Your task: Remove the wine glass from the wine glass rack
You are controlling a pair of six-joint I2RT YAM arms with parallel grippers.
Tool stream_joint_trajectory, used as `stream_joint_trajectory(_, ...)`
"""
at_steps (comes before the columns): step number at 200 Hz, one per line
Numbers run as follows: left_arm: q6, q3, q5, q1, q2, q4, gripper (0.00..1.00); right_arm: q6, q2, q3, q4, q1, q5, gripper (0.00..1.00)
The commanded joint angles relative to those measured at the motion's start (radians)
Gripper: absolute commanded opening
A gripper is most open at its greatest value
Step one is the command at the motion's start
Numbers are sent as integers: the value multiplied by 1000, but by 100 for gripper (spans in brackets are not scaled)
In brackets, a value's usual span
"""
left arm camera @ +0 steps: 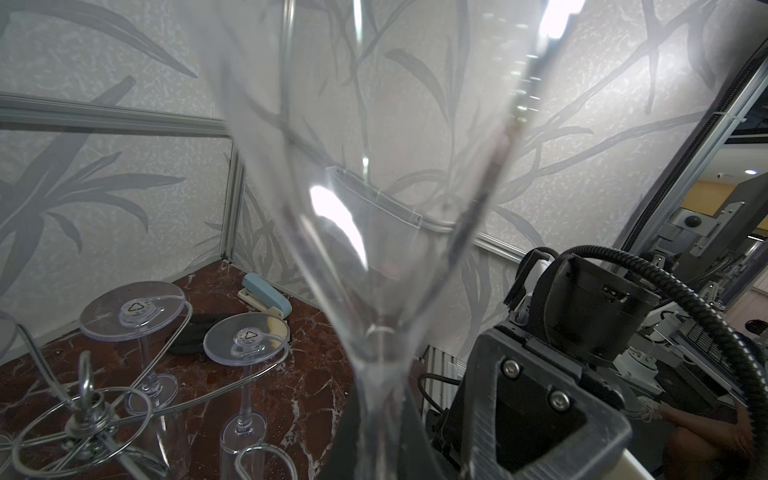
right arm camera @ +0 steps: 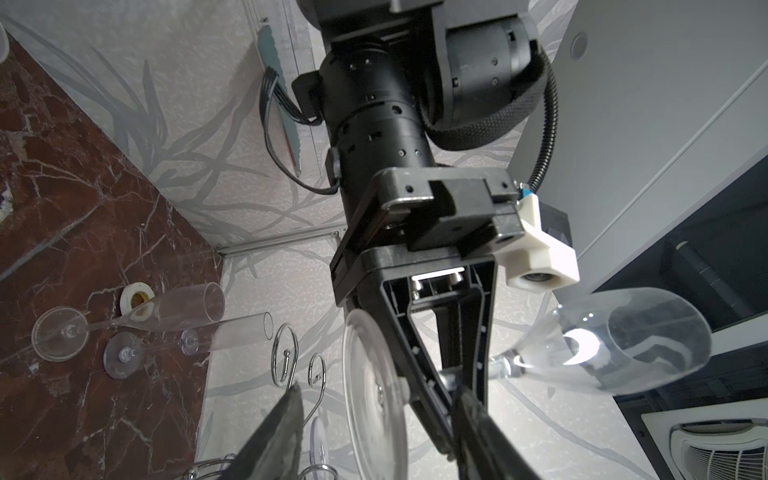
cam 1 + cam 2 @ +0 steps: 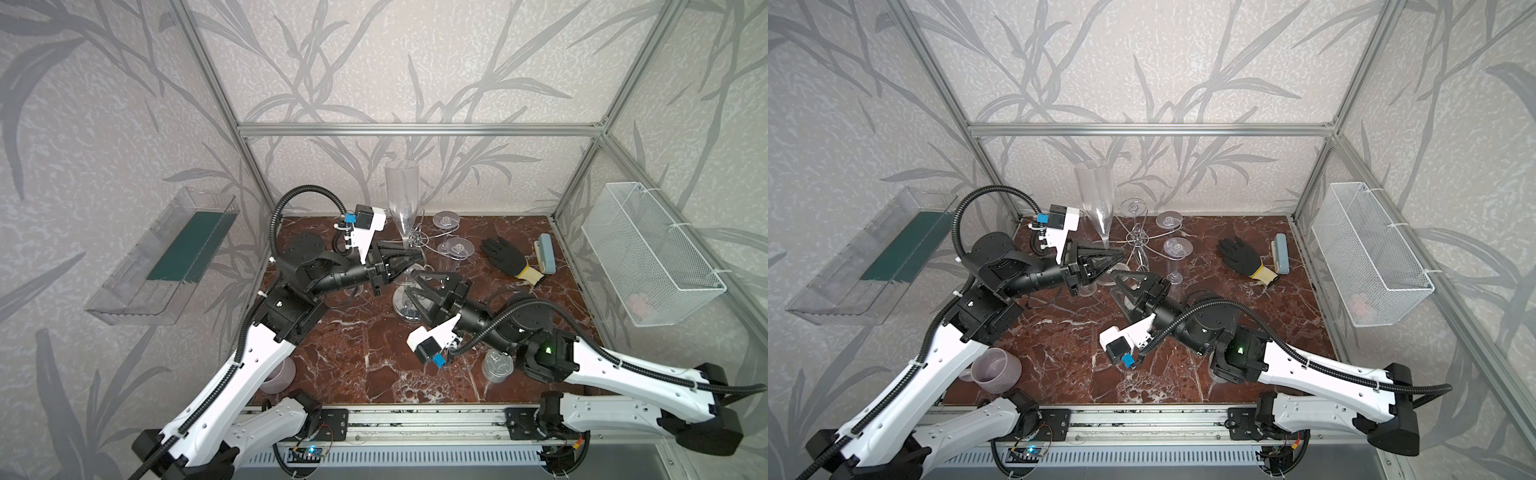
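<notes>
Left gripper: closed on the stem of the wine glass. The glass stands upright, off the rack, which is just to its right at far centre. Right gripper: jaws apart, empty, just nearer than the left gripper.

Brown marble table, black glove at 2 o'clock, blue stapler just beside it, tin can at 5 o'clock, lilac cup at 7 o'clock, mesh basket on the wall at 3 o'clock, clear bin holding a green pad on the wall at 9 o'clock.
</notes>
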Motion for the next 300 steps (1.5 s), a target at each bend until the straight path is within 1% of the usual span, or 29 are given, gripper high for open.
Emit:
stream_joint_trajectory(1, 76, -13, -77, -1, -51, 1, 0, 151, -64, 22, 74, 8, -38, 59)
stream_joint_trajectory(28, 160, -28, -159, -1, -84, -45, 0, 333, -103, 77, 82, 8, -1, 61)
stream_joint_trajectory(29, 163, -29, -163, -1, -85, -47, 0, 355, -104, 80, 80, 9, 1, 61)
stream_joint_trajectory(43, 206, -51, -211, -3, -106, -55, 0, 473, -127, 123, 43, 9, 22, 61)
stream_joint_trajectory(58, 246, -72, -260, -3, -129, -65, 0, 585, -152, 149, 19, 8, 15, 63)
stream_joint_trajectory(79, 296, -93, -313, -6, -161, -73, 0, 717, -174, 165, 40, 8, 16, 67)
stream_joint_trajectory(89, 320, -103, -340, -8, -176, -68, 0, 801, -174, 197, 20, 8, 69, 71)
stream_joint_trajectory(101, 347, -110, -376, -12, -195, -67, 0, 906, -161, 272, -69, 7, 168, 72)
stream_joint_trajectory(109, 365, -114, -401, -16, -205, -66, 0, 953, -150, 315, -131, 7, 203, 73)
stream_joint_trajectory(118, 382, -118, -431, -19, -215, -65, 0, 980, -141, 343, -173, 8, 206, 73)
stream_joint_trajectory(149, 433, -120, -498, -31, -229, -65, 0, 1065, -104, 408, -257, 7, 130, 77)
stream_joint_trajectory(166, 448, -118, -501, -43, -224, -65, 0, 1096, -66, 458, -308, 6, 97, 80)
stream_joint_trajectory(193, 474, -115, -506, -60, -206, -66, 0, 1115, -2, 514, -336, 6, 56, 84)
stream_joint_trajectory(220, 480, -116, -506, -81, -186, -60, 0, 1139, 67, 570, -368, -4, 2, 86)
stream_joint_trajectory(235, 493, -116, -511, -102, -173, -59, 0, 1174, 103, 600, -380, -31, -43, 87)
stream_joint_trajectory(262, 536, -110, -543, -142, -159, -69, 0, 1281, 140, 612, -346, -103, -137, 88)
stream_joint_trajectory(300, 583, -101, -576, -189, -148, -87, 0, 1362, 180, 632, -335, -171, -200, 89)
